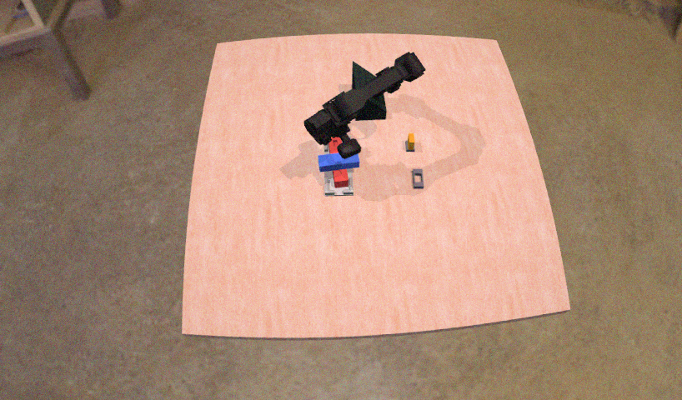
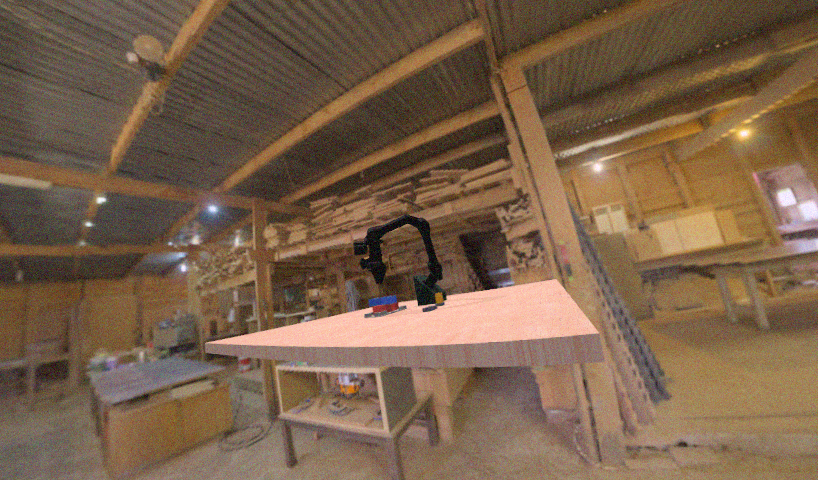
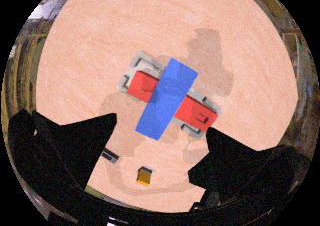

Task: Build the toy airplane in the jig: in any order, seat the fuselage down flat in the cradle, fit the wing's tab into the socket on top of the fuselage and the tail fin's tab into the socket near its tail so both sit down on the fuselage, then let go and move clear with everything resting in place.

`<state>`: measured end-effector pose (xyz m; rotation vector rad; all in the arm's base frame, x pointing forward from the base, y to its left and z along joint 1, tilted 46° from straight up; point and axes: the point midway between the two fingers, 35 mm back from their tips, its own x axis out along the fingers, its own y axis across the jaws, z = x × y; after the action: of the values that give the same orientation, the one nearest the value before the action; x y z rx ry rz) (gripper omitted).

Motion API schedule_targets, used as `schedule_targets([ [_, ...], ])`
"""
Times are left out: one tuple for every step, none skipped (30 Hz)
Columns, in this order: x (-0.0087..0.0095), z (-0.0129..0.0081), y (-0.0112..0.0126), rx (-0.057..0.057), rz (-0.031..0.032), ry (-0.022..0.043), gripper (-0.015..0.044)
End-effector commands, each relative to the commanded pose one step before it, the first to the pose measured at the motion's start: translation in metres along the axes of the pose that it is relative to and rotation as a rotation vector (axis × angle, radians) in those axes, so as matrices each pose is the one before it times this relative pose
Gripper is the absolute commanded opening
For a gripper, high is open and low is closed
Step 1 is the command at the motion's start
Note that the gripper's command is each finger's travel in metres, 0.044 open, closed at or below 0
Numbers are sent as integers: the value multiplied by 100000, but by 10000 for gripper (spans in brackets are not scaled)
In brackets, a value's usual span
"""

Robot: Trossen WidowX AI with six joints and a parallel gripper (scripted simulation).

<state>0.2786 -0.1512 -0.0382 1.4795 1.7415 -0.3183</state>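
The red fuselage (image 1: 341,177) (image 2: 385,308) (image 3: 140,86) lies in the grey jig (image 1: 329,190) (image 3: 143,61). The blue wing (image 1: 333,162) (image 2: 382,300) (image 3: 168,98) lies across the top of the fuselage. My gripper (image 1: 348,147) (image 2: 378,275) (image 3: 163,125) is open and empty, hanging a little above the wing. The orange tail fin (image 1: 410,140) (image 2: 439,296) (image 3: 142,177) stands on the table to the right, apart from the jig and from my gripper.
A small grey holder (image 1: 417,178) (image 2: 429,308) (image 3: 110,153) lies in front of the tail fin. The arm's dark green base (image 1: 368,96) (image 2: 425,291) stands behind the jig. The pink wooden table top (image 1: 334,272) (image 2: 490,333) carries everything.
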Motion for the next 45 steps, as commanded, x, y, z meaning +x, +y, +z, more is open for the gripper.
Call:
schedule_targets([
  [-52,94,19,-51681,-279,-39,440],
  [24,10,0,-10038,1,0,440],
  [24,10,-1,-10038,1,1,440],
  [24,10,-2,-10038,1,1,440],
  [24,9,-3,-10038,2,1,440],
  [20,7,-3,-8365,1,0,440],
  [12,4,-2,-5019,1,0,440],
  [4,1,-1,-1673,0,0,440],
  [0,0,0,0,0,0,440],
  [0,0,0,0,0,0,440],
  [0,0,0,0,0,0,440],
  [0,0,0,0,0,0,440],
  [0,0,0,0,0,0,440],
  [0,0,0,0,0,0,440],
  [0,0,0,0,0,0,440],
  [0,0,0,0,0,0,440],
  [0,0,0,0,0,0,440],
  [0,0,0,0,0,0,440],
  [0,0,0,0,0,0,440],
  [0,0,0,0,0,0,440],
  [0,0,0,0,0,0,440],
  [0,0,0,0,0,0,440],
  [0,0,0,0,0,0,440],
  [0,0,0,0,0,0,440],
  [0,0,0,0,0,0,440],
  [0,0,0,0,0,0,440],
  [0,0,0,0,0,0,440],
  [-62,1,240,5,-31,-1,440],
  [-179,-6,720,13,-90,-3,440],
  [-276,-41,1198,17,-135,-5,440],
  [-301,-104,1465,12,-143,-6,440],
  [-260,-163,1455,3,-117,-6,440],
  [-220,-222,1441,-7,-91,-4,440],
  [-181,-279,1422,-15,-65,-2,440],
  [-143,-336,1400,-24,-40,1,440],
  [-105,-391,1374,-33,-14,5,440],
  [-69,-445,1345,-41,11,10,440],
  [-34,-497,1310,-49,37,15,440],
  [1,-548,1276,-56,62,22,440],
  [34,-597,1237,-64,87,29,440],
  [66,-643,1195,-71,112,37,440],
  [97,-687,1150,-77,136,45,440],
  [127,-728,1102,-84,161,55,440],
  [155,-766,1052,-90,185,65,440],
  [182,-802,1000,-96,209,76,440],
])
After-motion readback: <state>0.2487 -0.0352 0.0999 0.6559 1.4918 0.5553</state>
